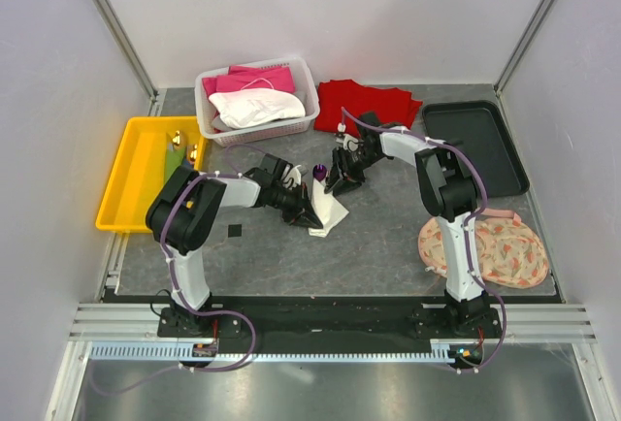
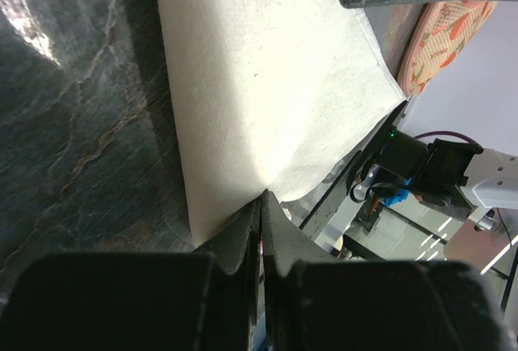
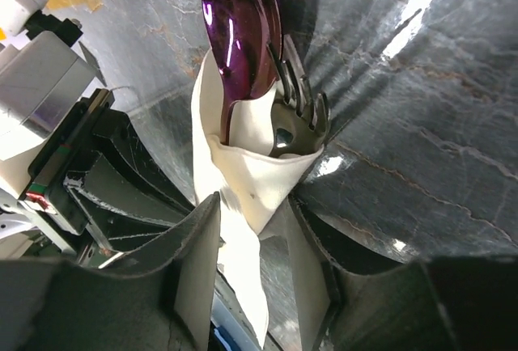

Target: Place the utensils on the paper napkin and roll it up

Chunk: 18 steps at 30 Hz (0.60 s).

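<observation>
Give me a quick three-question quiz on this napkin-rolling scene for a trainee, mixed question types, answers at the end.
1. True or false: the purple spoon sticks out of the rolled paper napkin.
2. Which arm has its jaws shut on the napkin's edge: A left, B right?
3. Fill in: other utensils lie in the ____ tray.
Key: 1 true; 2 A, the left gripper, while the right gripper is open; 3 yellow.
</observation>
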Available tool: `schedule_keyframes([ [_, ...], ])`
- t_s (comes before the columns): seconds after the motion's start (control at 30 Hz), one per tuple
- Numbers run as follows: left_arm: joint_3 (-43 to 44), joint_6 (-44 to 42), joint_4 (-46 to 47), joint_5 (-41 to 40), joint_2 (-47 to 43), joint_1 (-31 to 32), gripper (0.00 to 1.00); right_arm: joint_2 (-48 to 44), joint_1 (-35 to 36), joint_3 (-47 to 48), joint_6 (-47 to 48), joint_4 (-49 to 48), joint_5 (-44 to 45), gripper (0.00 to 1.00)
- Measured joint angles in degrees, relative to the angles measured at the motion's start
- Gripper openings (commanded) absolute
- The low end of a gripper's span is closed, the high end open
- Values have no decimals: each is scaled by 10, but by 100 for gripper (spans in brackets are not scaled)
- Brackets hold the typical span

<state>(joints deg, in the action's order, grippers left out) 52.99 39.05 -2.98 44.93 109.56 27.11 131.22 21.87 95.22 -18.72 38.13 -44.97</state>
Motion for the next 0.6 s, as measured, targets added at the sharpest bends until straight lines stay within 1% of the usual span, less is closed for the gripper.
schedule_keyframes([
  [0.03,1,0,-2,0,0,0,6,0,0,0,0,0,2,45],
  [0.17,6,-1,-7,0,3,0,7,0,2,1,-2,2,4,57],
  [0.23,9,-1,-11,0,5,0,6,0,5,5,-4,5,4,58],
  [0.27,9,-1,-12,0,5,0,6,0,7,7,-6,5,7,60],
  [0.37,10,-1,-12,0,5,0,6,0,13,12,-13,8,14,61],
  [0.53,10,-1,-12,0,5,0,6,-6,22,14,-27,12,45,58],
  [0.6,10,-1,-12,0,5,0,6,-8,26,15,-32,14,61,54],
])
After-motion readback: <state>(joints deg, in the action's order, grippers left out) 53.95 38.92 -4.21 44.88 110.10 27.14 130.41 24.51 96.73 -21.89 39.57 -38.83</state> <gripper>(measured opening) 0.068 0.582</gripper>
